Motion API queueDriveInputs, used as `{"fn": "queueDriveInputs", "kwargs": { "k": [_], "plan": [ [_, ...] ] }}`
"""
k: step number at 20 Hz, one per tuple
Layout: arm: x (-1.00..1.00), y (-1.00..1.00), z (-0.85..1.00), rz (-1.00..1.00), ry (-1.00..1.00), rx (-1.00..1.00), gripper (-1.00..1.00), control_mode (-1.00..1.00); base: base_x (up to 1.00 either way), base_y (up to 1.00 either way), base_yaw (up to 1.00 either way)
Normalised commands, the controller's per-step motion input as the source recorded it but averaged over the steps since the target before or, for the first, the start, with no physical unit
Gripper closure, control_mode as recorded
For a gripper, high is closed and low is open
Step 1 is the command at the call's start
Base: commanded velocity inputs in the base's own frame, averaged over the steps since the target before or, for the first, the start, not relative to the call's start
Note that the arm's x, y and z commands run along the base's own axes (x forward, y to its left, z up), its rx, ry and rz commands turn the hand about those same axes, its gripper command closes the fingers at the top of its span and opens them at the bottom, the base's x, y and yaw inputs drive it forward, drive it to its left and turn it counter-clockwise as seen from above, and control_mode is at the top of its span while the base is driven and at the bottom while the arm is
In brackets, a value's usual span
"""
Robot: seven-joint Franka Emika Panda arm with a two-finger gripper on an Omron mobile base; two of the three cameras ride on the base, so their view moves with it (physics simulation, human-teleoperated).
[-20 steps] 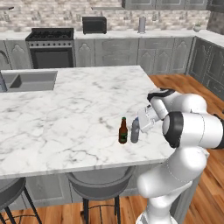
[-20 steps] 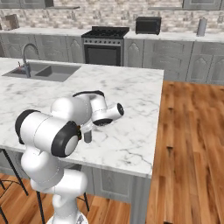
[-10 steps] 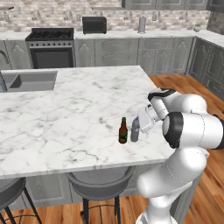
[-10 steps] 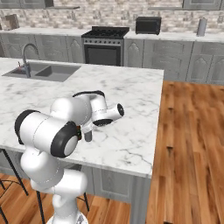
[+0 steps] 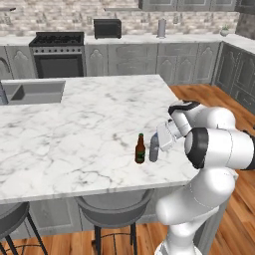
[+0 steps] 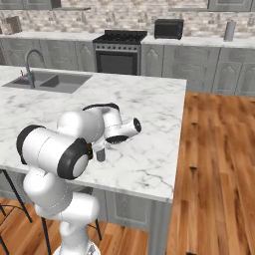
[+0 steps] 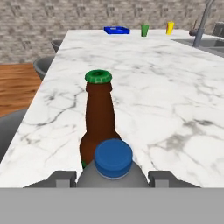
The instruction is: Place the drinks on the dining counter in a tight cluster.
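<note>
**End effector around grey bottle, beer bottle just beside it**

End effector sits low over the near right part of the surface, at the grey bottle. In the hand view the grey bottle with its blue cap is centred between the two finger tips, one tip showing on each side of its shoulders. Jaws stand partly apart, straddling the bottle; contact with the glass can't be told from the pictures (tips mostly hidden at the frame's bottom edge), so grip state is unclear.

Beer bottle stands upright on the surface just left of the grey bottle in the left base view, close to it; whether they touch can't be told. In the hand view the beer bottle is directly behind the grey one, green cap on top.

Right base view: arm covers most of both bottles; the grey bottle's lower part shows under the wrist.

Far end of the surface in the hand view: blue tray, green cup, yellow cup, faucet. Sink is built in at the left end. Stool is under the near edge.
</note>
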Motion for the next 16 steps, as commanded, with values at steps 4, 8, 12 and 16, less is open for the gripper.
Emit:
{"fn": "queueDriveInputs", "kwargs": {
  "k": [4,8,12,16],
  "plan": [
    [0.0,0.0,0.0,0.0,0.0,0.0,-1.0,-1.0,0.0,0.0,0.0],
    [0.0,0.0,0.0,0.0,0.0,0.0,-1.0,-1.0,0.0,0.0,0.0],
    [-0.01,-0.27,0.25,0.0,0.0,0.0,-1.0,-1.0,0.0,0.0,0.0],
    [-0.1,-0.2,0.44,-0.05,0.0,0.01,-1.0,-1.0,0.0,0.0,0.0]
  ]
}}
